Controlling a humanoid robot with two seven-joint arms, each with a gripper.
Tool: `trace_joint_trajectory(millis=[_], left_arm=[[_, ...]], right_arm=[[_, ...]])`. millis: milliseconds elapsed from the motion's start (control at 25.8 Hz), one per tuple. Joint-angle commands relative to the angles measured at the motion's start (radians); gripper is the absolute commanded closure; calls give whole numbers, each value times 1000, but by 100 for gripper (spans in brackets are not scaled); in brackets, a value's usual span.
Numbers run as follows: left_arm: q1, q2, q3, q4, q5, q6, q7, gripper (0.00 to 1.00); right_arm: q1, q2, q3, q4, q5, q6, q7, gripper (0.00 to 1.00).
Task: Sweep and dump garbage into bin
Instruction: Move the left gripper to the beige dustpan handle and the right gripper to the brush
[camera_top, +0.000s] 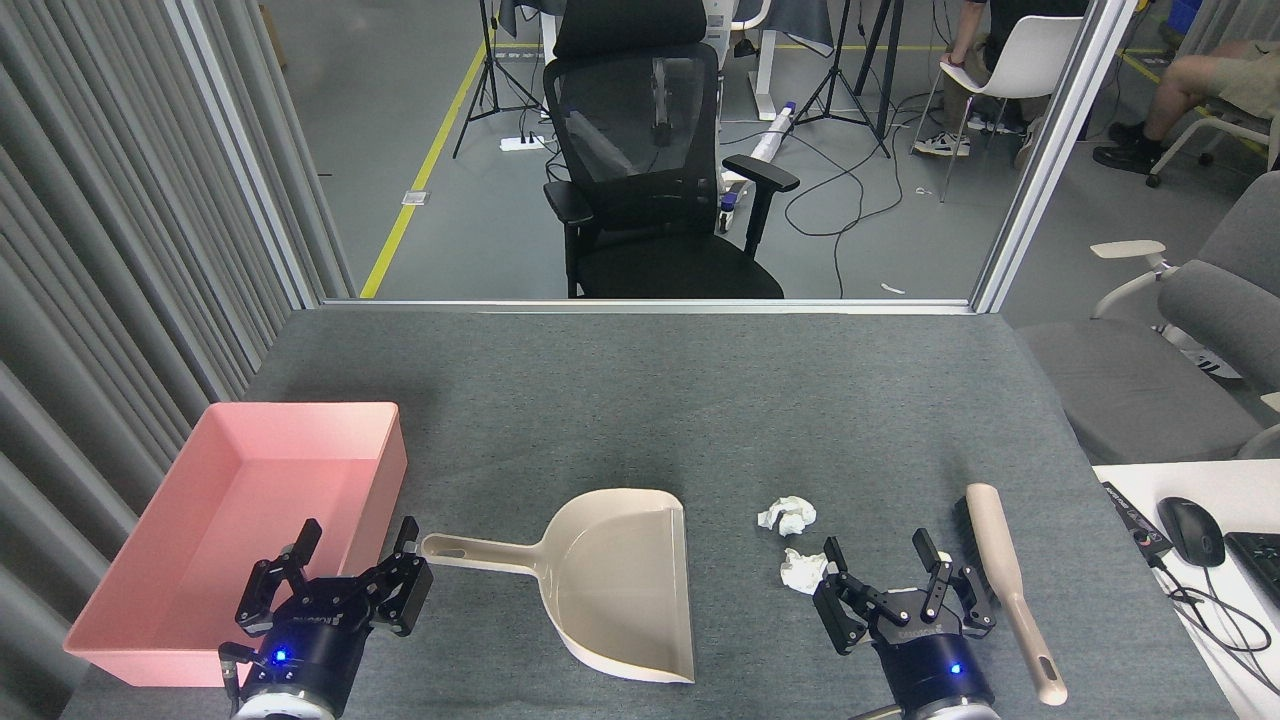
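so far, nothing swept: tools untouched, garbage lying on the table

clearly the task is sitting at its very start. the two small crumpled wads of white tissue paper, one (787, 515) just beyond the other (802, 570), are lying on the grey felt-covered table (700, 400), between the beige plastic long-handled dustpan (620, 580) and the beige-handled hand brush with dark bristles (1005, 585). the shallow rectangular pink plastic tub (240, 530) is standing at the table's left side, and it is showing no paper inside as far as its visible floor goes.

the left gripper (350, 560) is hovering with its jaws spread wide and gripping nothing, just short of the dustpan's handle tip and overlapping the tub's near right corner in view. the right gripper (885, 580) is likewise spread wide and empty, sitting between the nearer wad and the brush, near both but not visibly touching either.

judging from this, everything is remaining: taking up the brush and the dustpan, pushing both wads into the pan, then carrying the pan left and tipping it into the tub.
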Motion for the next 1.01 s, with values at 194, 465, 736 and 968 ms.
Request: trace_joint_trajectory(millis=[194, 465, 736, 968], left_arm=[[-15, 44, 5, -12, -14, -2, 71, 1], [-12, 39, 7, -15, 0, -2, 73, 0], [-27, -90, 10, -17, 183, -3, 66, 0], [-69, -96, 10, -17, 307, -21, 39, 1]], right_arm=[[-1, -5, 2, -2, -2, -4, 1, 2], [1, -8, -5, -8, -9, -5, 9, 2], [-6, -52, -64, -18, -156, -34, 129, 2], [1, -108, -62, -17, -156, -36, 130, 2]])
